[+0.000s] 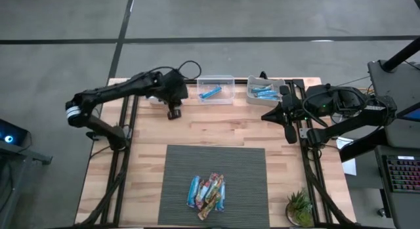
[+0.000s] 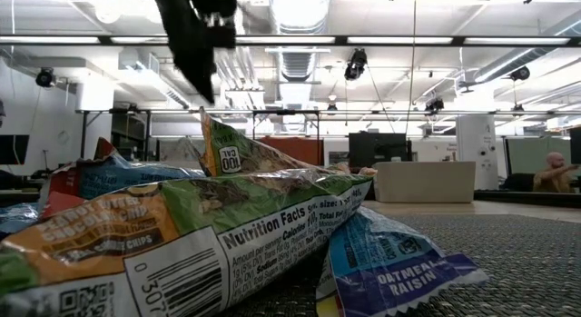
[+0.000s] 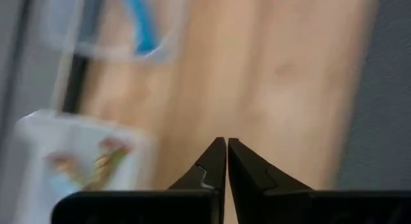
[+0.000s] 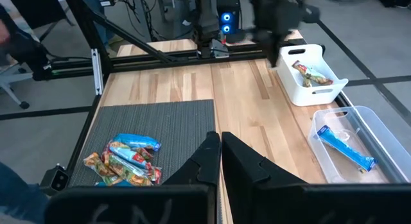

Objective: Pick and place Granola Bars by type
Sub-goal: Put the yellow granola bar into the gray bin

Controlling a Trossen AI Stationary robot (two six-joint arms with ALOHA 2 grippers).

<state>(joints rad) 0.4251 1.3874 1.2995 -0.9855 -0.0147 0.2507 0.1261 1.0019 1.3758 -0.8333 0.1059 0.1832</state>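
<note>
Sorting is partly complete. The remaining Granola Bars (image 1: 207, 193) lie in a loose pile on the grey mat (image 1: 243, 165) at the near side of the counter (image 1: 216, 129). The pile mixes blue-wrapped and multicoloured bars, touching and overlapping one another; the exact count cannot be read.

Three bins stand along the far edge of the counter:
- The clear bin (image 1: 216, 88) in the middle holds one blue bar (image 1: 210, 93).
- The bin at the right (image 1: 265, 90) holds several blue bars.
- The white bin (image 4: 310, 74), seen in the right wrist view beneath the left arm, holds at least one multicoloured bar (image 4: 311, 72). The arm hides this bin in the high view.

Hand status:
- The left hand (image 1: 174, 113) hangs over the far-left part of the counter, just beside the white bin. Its fingers (image 3: 217, 165) are pressed together with nothing between them. Judged from this position and the empty fingers, a delivery to the white bin appears finished.
- The right hand (image 1: 291, 135) waits at the right edge of the counter, near the right bin, with fingers together and empty.

Remaining work: the whole pile on the mat must be picked apart bar by bar and placed by type. Overlapping wrappers may make single-bar grasps difficult.
</note>
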